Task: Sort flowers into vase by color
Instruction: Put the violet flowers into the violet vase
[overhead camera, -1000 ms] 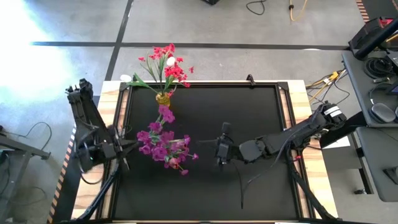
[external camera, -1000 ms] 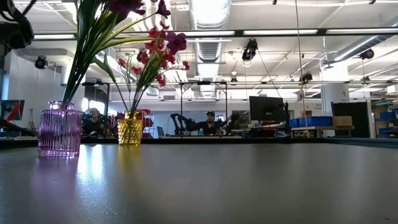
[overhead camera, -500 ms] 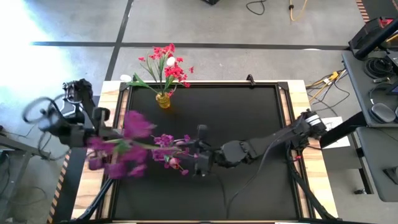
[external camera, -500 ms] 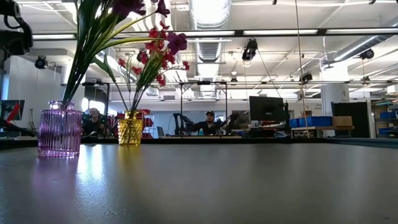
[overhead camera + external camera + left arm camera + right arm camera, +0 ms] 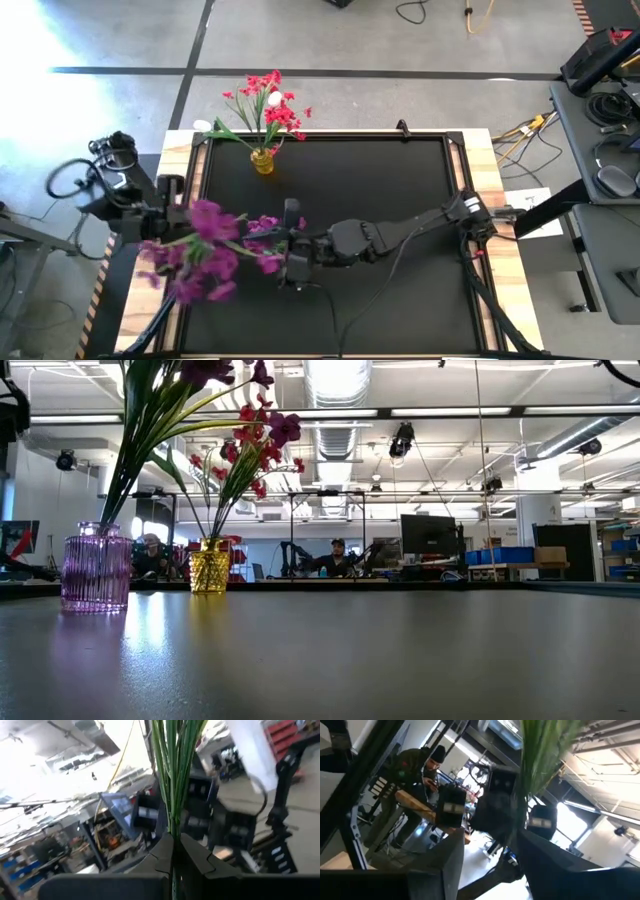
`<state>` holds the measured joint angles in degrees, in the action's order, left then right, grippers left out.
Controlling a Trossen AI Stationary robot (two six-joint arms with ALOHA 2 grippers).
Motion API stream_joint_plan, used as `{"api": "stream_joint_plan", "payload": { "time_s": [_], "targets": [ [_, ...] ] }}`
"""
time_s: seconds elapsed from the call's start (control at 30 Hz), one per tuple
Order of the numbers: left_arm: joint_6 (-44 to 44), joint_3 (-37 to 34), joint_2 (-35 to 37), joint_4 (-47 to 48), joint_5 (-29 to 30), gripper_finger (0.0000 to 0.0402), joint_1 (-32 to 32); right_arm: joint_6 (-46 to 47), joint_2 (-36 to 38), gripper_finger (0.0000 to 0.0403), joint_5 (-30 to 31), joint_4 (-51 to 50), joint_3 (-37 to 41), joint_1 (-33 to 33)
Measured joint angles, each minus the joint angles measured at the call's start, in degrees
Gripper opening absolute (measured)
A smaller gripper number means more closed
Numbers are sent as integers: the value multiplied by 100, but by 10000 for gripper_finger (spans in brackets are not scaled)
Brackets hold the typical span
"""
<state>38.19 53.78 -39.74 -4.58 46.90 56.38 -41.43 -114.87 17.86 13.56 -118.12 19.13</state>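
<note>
Three bunches of flowers in view. Purple flowers (image 5: 205, 250): magenta blooms on thin green stems (image 5: 172, 775), several stems gathered into one bundle. In the high view the bundle lies roughly level, long axis across the surface, blooms toward the left arm's side and overhanging the left edge of the black surface (image 5: 400, 200); blooms look smeared there. Left tool (image 5: 173, 851) is clenched on the stems: in the left wrist view both dark fingers (image 5: 197, 857) meet around the green bundle, which runs straight out away from the tool.

Right tool (image 5: 290, 262) sits just beside the purple bunch, at the end farthest from the left tool. In the right wrist view its fingers (image 5: 452, 857) stand apart, with blurred green stems showing beyond the gap; no contact with them can be made out, so noted as released.

Red flowers (image 5: 268, 105): red-pink blooms with one white bud (image 5: 274, 99), standing upright in a yellow glass vase (image 5: 262, 160) at the far edge of the surface, well apart from both tools.

Low view: purple ribbed vase (image 5: 96, 568) with green stems rising from it, yellow vase just beyond it. Two people are seated in the room behind.
</note>
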Motion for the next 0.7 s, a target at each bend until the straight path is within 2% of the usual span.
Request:
{"api": "stream_joint_plan", "payload": {
  "time_s": [0.1,0.27,0.43,0.6,0.7],
  "targets": [
    [-154,-228,-44,1,-285,0,-315,-17,-190,158,-39,-252,-365,-14],
    [-581,-567,-146,2,-1221,0,-989,119,-418,129,-42,-297,-656,-50],
    [-913,-723,-366,-179,-2131,0,-1725,240,-463,122,-33,-264,-685,-94],
    [-1047,-892,-539,-280,-2427,0,-2199,234,-463,118,-30,-397,-672,-92],
    [-1175,-979,-595,-277,-2596,0,-2331,236,-462,98,22,-510,-669,-91]
  ]
}}
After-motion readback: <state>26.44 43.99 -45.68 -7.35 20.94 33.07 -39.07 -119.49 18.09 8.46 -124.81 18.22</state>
